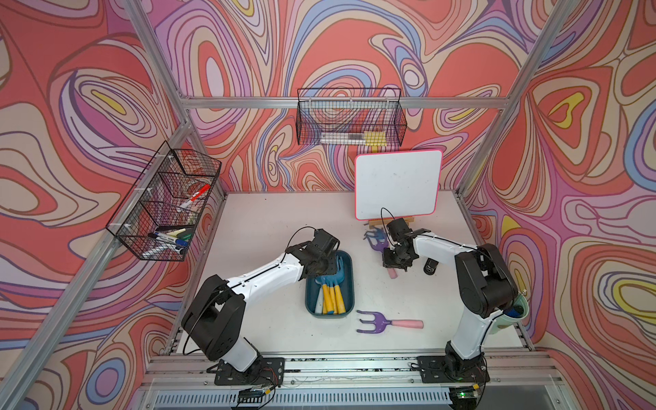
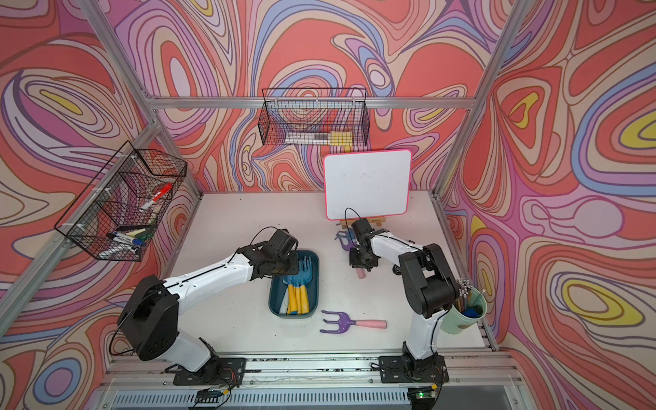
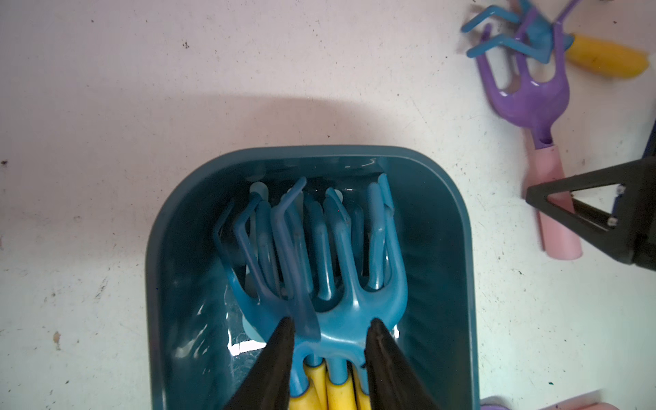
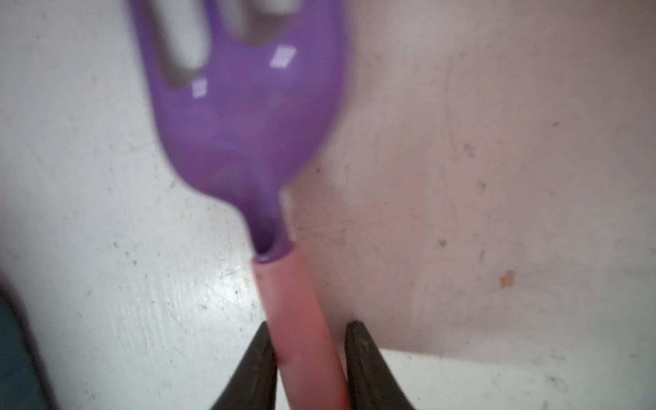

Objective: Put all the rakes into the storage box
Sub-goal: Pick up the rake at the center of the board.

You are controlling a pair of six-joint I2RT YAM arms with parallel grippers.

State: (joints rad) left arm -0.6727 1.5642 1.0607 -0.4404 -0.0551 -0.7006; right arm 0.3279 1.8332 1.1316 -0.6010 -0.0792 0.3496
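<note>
Right gripper [image 4: 309, 324] straddles rake [image 4: 245, 117] handle, lying 2 o'clock of box [image 3: 443, 248]: 1 jaw touching, gap at other, not clamped. Risk: off-centre squeeze twists handle; blue rake [image 3: 536, 33] crossing its tines may drag along. Left gripper [image 3: 330, 324] flanks boxed rakes [image 3: 340, 319], grip unclear, blocks drop zone.

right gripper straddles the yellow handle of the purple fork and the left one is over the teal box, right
No: the purple fork's handle between the right gripper's jaws is pink, not yellow, as the right wrist view shows. The left gripper, on a blue rake, is over the teal box.
</note>
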